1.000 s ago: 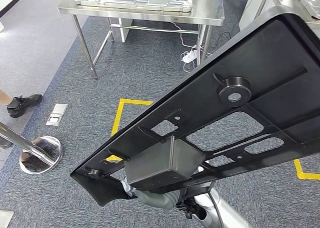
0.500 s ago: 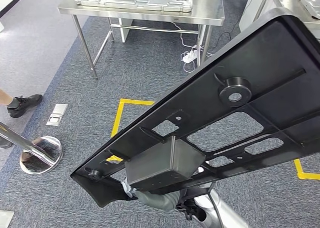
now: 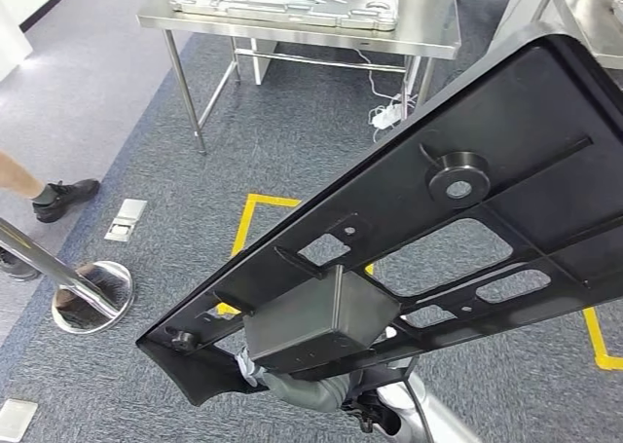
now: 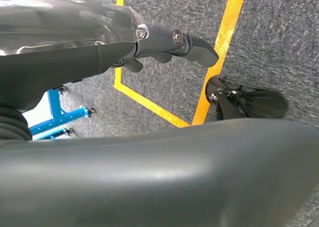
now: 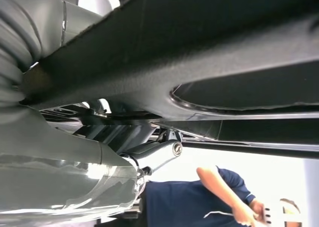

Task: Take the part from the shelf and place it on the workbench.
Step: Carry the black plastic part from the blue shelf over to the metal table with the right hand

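Observation:
The part (image 3: 441,219) is a large black plastic panel with cut-outs, a round boss and a box on its face. It hangs tilted across the head view, low end at the left. My right hand (image 3: 294,389) grips it from beneath, under the box; its grey ribbed cover shows there. In the right wrist view that hand (image 5: 75,162) presses up against the part's underside (image 5: 188,52). In the left wrist view my left hand (image 4: 112,42) is free of the part, and its dark fingers (image 4: 195,45) reach out over the carpet. The steel workbench (image 3: 433,29) stands ahead.
A silver metal panel (image 3: 286,0) lies on the workbench. Yellow tape (image 3: 246,219) marks a box on the grey carpet. A chrome post base (image 3: 91,297) and a person's shoe (image 3: 66,198) are at the left. A second steel table (image 3: 588,15) stands at the right.
The whole floor scene has slid right and slightly down, so the camera has moved. The part and my hand under it stay in the same place in the picture.

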Action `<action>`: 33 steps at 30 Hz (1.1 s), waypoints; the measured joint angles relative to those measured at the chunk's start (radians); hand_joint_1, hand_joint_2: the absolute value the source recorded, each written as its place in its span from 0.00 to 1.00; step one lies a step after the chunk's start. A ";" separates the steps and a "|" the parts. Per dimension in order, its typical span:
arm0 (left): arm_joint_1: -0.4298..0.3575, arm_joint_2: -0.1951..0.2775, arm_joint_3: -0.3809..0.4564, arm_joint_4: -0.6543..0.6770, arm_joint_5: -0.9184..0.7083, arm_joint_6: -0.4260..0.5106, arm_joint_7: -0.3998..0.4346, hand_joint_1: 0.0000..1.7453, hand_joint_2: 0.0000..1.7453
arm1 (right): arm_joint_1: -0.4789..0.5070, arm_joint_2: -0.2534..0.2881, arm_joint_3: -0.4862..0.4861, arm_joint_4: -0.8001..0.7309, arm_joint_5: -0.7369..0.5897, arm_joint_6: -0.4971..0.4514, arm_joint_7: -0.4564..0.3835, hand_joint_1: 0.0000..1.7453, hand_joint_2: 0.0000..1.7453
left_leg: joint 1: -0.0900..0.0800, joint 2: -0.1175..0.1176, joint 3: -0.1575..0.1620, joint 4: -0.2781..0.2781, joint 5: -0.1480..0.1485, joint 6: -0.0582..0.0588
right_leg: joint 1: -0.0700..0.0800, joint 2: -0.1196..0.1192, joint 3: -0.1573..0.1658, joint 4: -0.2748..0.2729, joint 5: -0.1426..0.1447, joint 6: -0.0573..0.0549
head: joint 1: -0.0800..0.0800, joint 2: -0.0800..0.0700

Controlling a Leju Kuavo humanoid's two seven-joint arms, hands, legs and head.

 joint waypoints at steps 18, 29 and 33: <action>0.002 -0.004 0.007 0.000 -0.012 0.000 -0.002 0.00 1.00 | -0.004 0.006 -0.005 0.000 -0.001 -0.002 0.000 1.00 1.00 | 0.002 -0.006 -0.101 0.066 0.066 -0.034 | 0.004 0.000 0.136 -0.141 -0.031 -0.026 | -0.003 0.000; 0.003 -0.005 0.009 0.000 -0.010 0.003 -0.002 0.00 1.00 | -0.004 0.007 -0.006 -0.001 -0.001 -0.003 0.000 1.00 1.00 | -0.001 -0.008 -0.028 0.026 -0.002 0.007 | 0.009 0.001 -0.044 0.113 -0.076 -0.002 | -0.002 0.000; 0.001 -0.006 0.009 0.000 -0.010 0.003 -0.003 0.00 1.00 | -0.005 0.008 -0.007 -0.001 -0.001 -0.003 0.000 1.00 1.00 | -0.002 -0.009 0.006 0.028 -0.030 -0.009 | 0.019 0.003 0.017 -0.091 0.058 -0.020 | -0.003 0.000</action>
